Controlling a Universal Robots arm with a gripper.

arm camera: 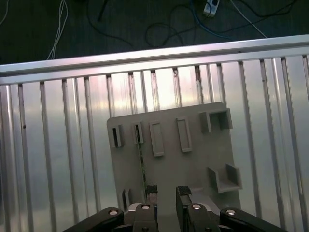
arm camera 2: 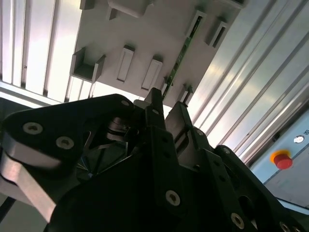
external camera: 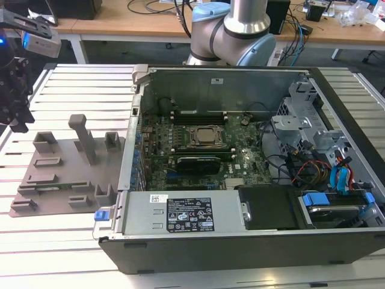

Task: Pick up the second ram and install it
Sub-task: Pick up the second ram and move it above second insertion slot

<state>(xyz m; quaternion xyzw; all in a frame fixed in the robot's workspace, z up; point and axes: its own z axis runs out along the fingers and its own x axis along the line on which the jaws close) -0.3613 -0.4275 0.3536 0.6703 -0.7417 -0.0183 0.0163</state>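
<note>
Far on the exterior view's left, the black two-finger gripper (external camera: 18, 123) is hovering over the flat grey plastic fixture plate (external camera: 60, 174), jaws slightly parted and gripping nothing. The long thin green ram stick (arm camera: 141, 159) is sitting slotted in that plate, well below the fingertips (arm camera: 151, 189). Rightward, the open black computer case (external camera: 240, 241) is lying.

Both wrist views past fingers (arm camera: 151, 192), down onto fixture plate (arm camera: 193, 166)
</note>
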